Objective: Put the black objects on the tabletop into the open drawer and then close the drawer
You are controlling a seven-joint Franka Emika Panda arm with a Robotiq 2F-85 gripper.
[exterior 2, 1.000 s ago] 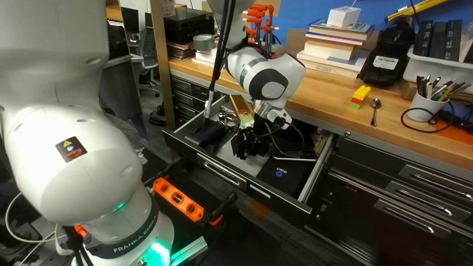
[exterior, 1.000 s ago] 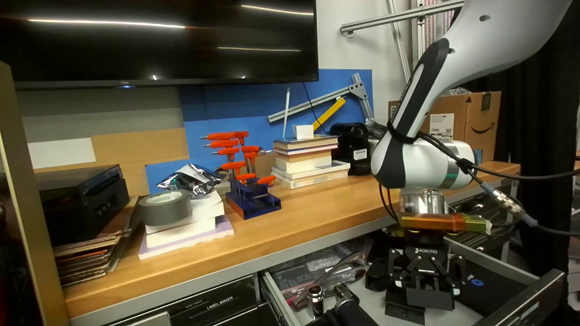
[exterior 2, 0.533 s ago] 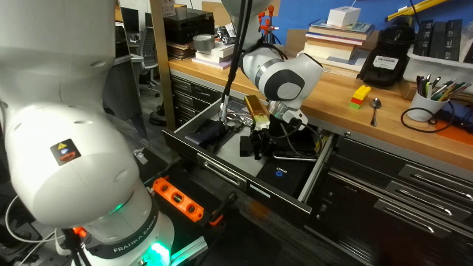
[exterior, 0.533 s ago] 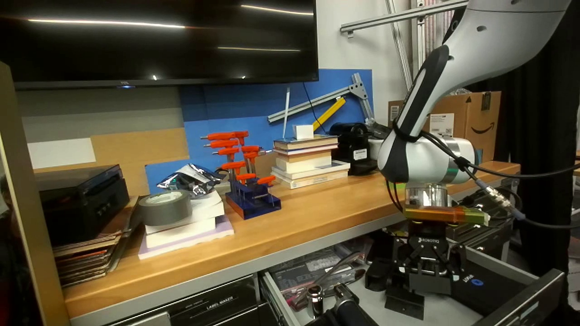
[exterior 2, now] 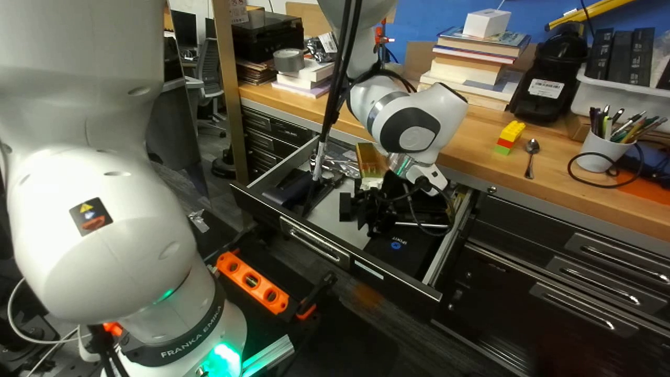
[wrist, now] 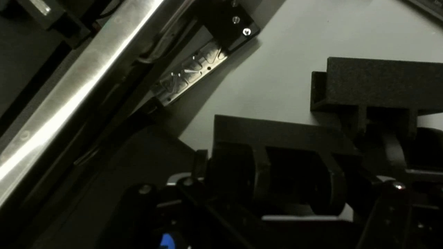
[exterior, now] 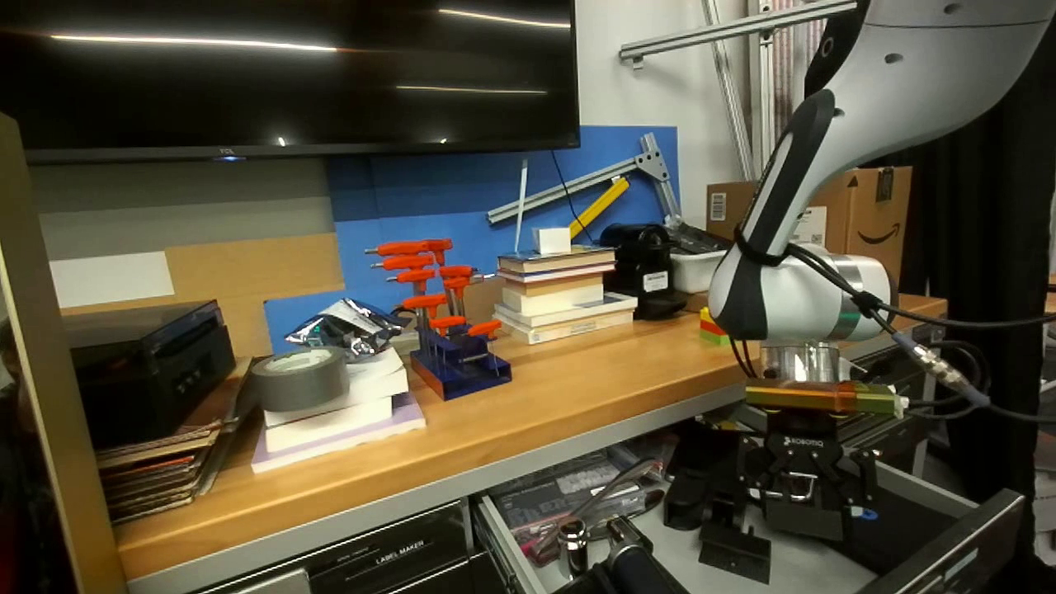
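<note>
The drawer point(exterior: 961, 540) is open below the tabletop point(exterior: 569, 388); its handled front shows in an exterior view point(exterior 2: 261, 208). My gripper point(exterior: 808, 505) is low over the drawer, shut on a black block point(exterior: 804, 521). In the wrist view this block point(wrist: 277, 133) spans between the two dark fingertips point(wrist: 284, 169). Another black block point(exterior: 734, 554) rests on the drawer's light floor beside the held one; it also shows in an exterior view point(exterior 2: 345, 207) and the wrist view point(wrist: 384, 83). I see no small black chunk on the visible tabletop; the arm hides part of it.
In the drawer lie a flat black case with a blue mark point(exterior 2: 408, 246), a dark handled tool point(exterior 2: 290, 189) and a chrome cylinder point(exterior: 572, 544). The drawer's metal side rail point(exterior 2: 450, 243) is near. Books point(exterior: 565, 297), orange-handled keys point(exterior: 454, 322) and a spoon point(exterior 2: 531, 157) are on the tabletop.
My gripper has moved to the right in both exterior views, carrying the black block at about the same height as a second ago. The other black block stays in place in the drawer.
</note>
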